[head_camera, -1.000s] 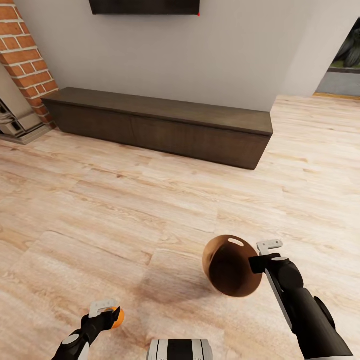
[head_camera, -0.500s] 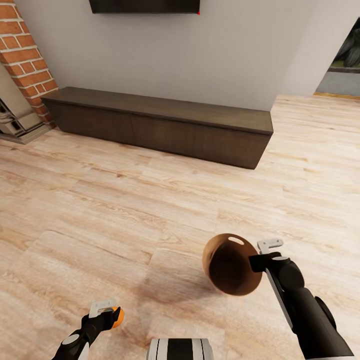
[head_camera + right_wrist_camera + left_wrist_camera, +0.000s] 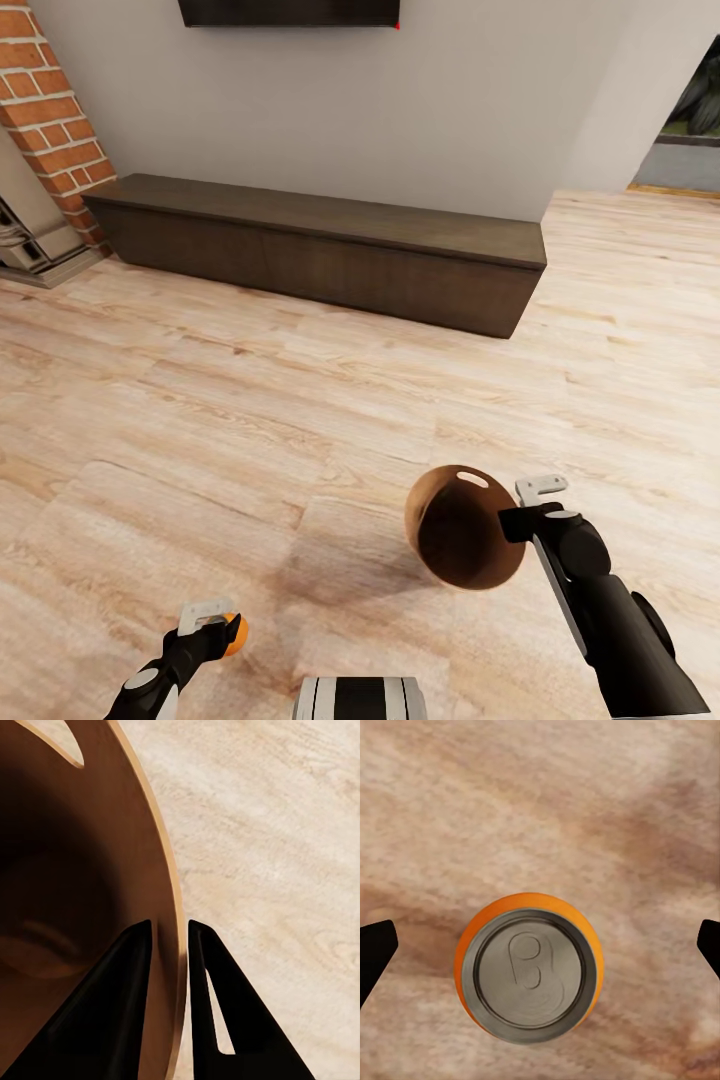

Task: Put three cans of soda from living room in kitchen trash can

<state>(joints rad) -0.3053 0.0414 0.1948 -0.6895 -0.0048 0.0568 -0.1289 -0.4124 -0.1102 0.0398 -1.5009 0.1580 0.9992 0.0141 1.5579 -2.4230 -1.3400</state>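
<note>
Gripping the rim of the tash can (image 3: 460, 528), the right gripper (image 3: 522, 520) has its jaws clamped on the wall, one finger inside and one outside, so the bin hangs tilted above the wood plank floor (image 3: 250, 430) with its dark inside facing the head camera. Low at the left, the left gripper (image 3: 212, 632) is over an orange can of soda (image 3: 234, 634), jaws open and clear of its sides. A long dark cabinet (image 3: 320, 250) stands against the pale wall beyond.

Right end effector (image 3: 512, 524) pinched closed; left end effector (image 3: 212, 632) open, arms forward.
</note>
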